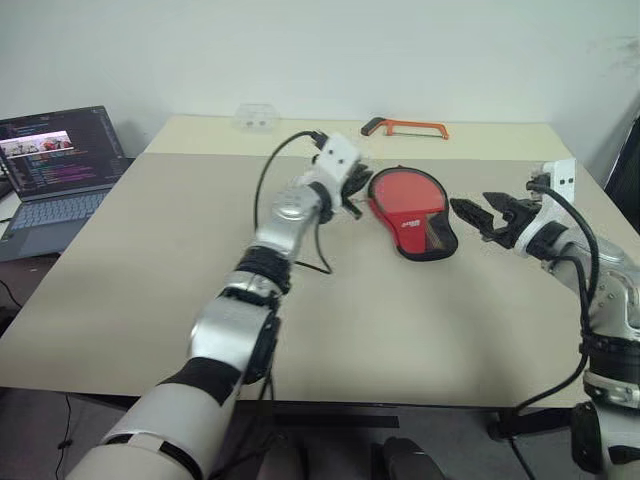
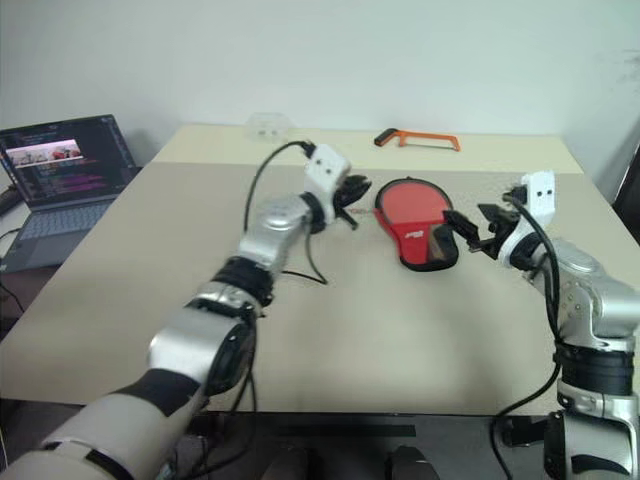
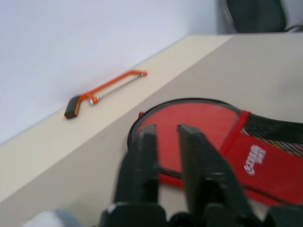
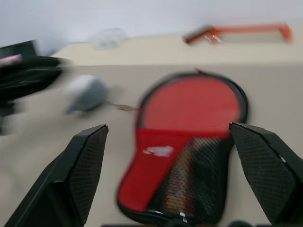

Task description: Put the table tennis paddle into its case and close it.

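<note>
2 grippers flank the case, lying red side up mid-table: left gripper at its 9 o'clock, fingers slightly parted, empty; right gripper at 3 o'clock, spread wide.

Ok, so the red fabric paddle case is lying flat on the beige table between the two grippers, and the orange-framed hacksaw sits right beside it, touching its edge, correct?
Not quite. The red fabric paddle case does lie flat on the beige table between the left gripper and the right gripper, but the orange-framed hacksaw lies well apart from it, near the table's far edge. The left eye view shows the gap.
</note>
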